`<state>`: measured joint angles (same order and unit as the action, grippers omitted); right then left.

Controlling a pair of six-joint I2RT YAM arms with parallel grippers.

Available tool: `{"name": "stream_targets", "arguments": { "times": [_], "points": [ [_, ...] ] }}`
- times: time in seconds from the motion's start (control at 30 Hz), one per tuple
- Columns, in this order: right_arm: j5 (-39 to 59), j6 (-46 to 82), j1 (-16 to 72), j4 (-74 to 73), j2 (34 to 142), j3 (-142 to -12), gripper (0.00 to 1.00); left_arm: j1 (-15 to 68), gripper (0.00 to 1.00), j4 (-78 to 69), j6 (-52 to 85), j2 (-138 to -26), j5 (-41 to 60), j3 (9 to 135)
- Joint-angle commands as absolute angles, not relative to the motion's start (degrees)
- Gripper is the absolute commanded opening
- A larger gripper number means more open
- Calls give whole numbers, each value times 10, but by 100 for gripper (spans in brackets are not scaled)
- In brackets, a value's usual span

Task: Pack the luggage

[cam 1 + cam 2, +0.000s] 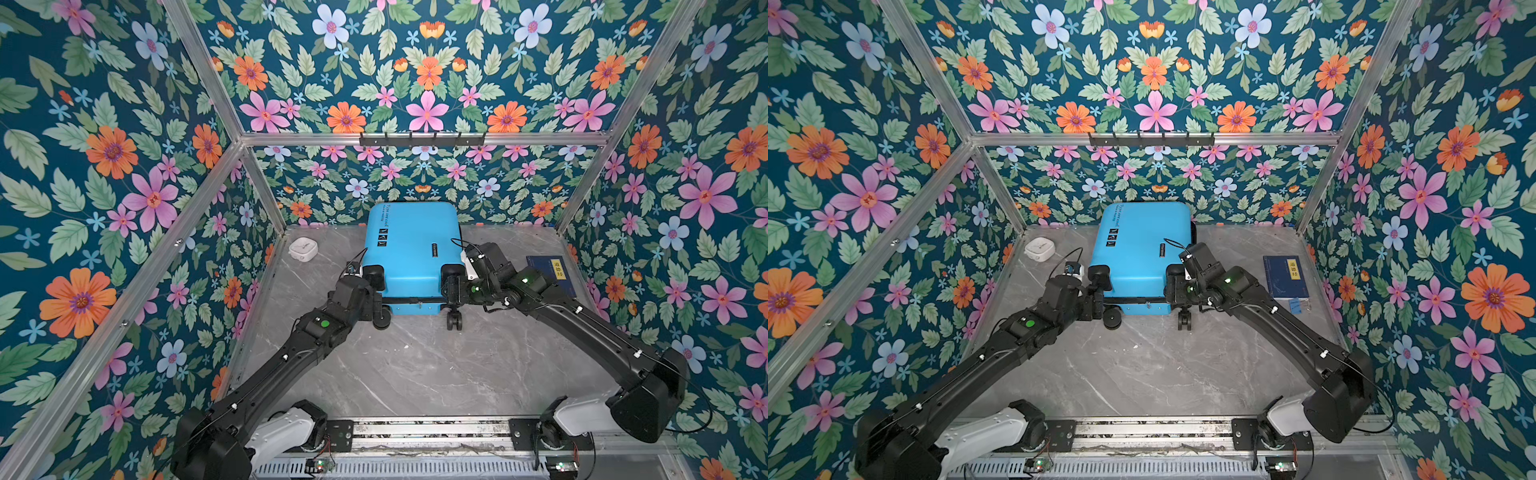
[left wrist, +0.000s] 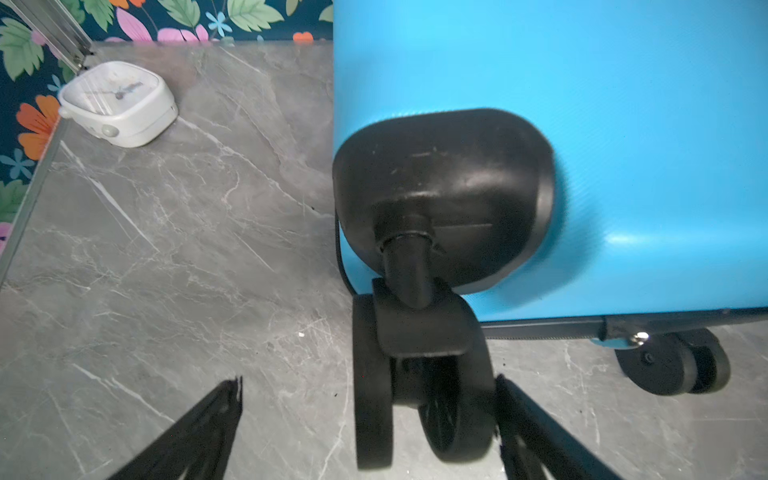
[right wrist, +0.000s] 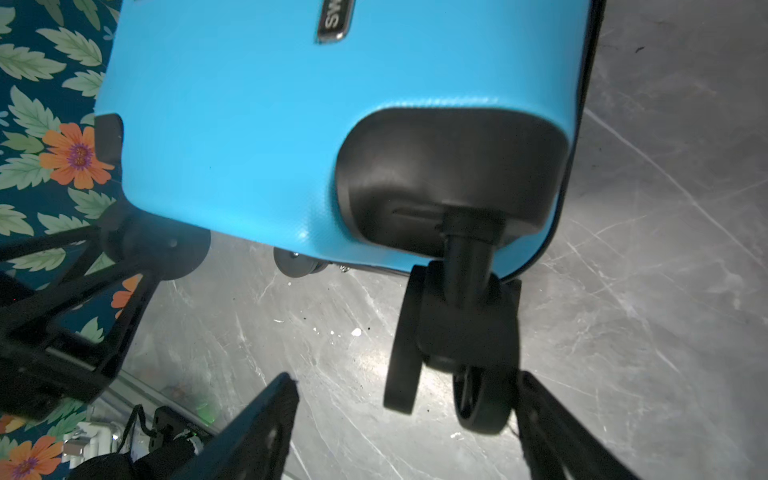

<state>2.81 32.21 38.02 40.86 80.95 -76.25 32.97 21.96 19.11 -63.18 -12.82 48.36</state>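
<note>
The luggage (image 1: 411, 249) (image 1: 1138, 249) is a sky-blue hard-shell suitcase lying flat and closed at the back middle of the marble table, its black caster wheels toward me. My left gripper (image 1: 375, 305) (image 2: 369, 380) is at the near-left caster (image 2: 419, 374). It is open; the wheel sits between the fingers, close against one finger (image 2: 532, 428), with a wide gap to the other. My right gripper (image 1: 451, 299) (image 3: 407, 376) is open around the near-right caster (image 3: 457, 345) in the same way, the wheel beside one finger (image 3: 548, 415).
A white square clock (image 1: 303, 249) (image 2: 118, 104) lies at the back left of the table (image 1: 415, 374). A dark-blue book with a yellow label (image 1: 552, 274) (image 1: 1285, 276) lies at the right. Floral walls enclose three sides; a black hook rail (image 1: 422, 139) hangs on the back wall.
</note>
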Motion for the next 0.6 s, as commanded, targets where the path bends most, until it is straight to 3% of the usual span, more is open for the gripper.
{"name": "stream_targets", "arguments": {
  "times": [0.0, 0.27, 0.37, 0.47, 0.57],
  "points": [
    [10, 338, 400, 400, 814, -760, 82, 329, 97, 177, 185, -644, -84, 487],
    [13, 372, 445, 360, 842, -739, 75, 324, 97, 157, 168, -716, -87, 491],
    [11, 375, 450, 353, 860, -736, 72, 320, 92, 151, 167, -732, -88, 488],
    [-4, 371, 449, 358, 875, -742, 72, 318, 80, 146, 165, -734, -87, 488],
    [-18, 357, 438, 363, 888, -751, 72, 318, 51, 152, 161, -728, -89, 492]
  ]
}}
